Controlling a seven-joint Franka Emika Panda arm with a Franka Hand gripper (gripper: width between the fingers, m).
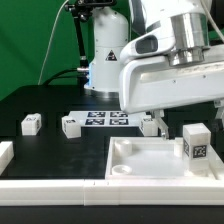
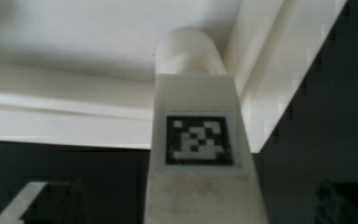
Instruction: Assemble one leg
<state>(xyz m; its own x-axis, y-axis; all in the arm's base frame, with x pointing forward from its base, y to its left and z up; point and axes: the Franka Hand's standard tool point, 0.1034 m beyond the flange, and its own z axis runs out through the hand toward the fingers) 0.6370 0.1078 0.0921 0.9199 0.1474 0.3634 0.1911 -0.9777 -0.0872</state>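
Observation:
In the wrist view a white leg (image 2: 201, 150) with a black-and-white tag runs down the middle, its far end against the white tabletop (image 2: 69, 60). My gripper (image 2: 194, 212) is open. Its dark fingers (image 2: 30, 206) stand to either side of the leg, with a dark gap on each side. In the exterior view a tagged leg (image 1: 196, 141) stands upright at the right corner of the tray-like tabletop (image 1: 135, 172), under the arm's big white hand (image 1: 170, 70). The fingertips are visible there.
Three more small white legs lie on the black table, one (image 1: 31, 124) at the left, one (image 1: 70, 125) beside it and one (image 1: 150, 125) behind the tabletop. The marker board (image 1: 105, 119) lies between them. A white rail (image 1: 50, 192) runs along the front.

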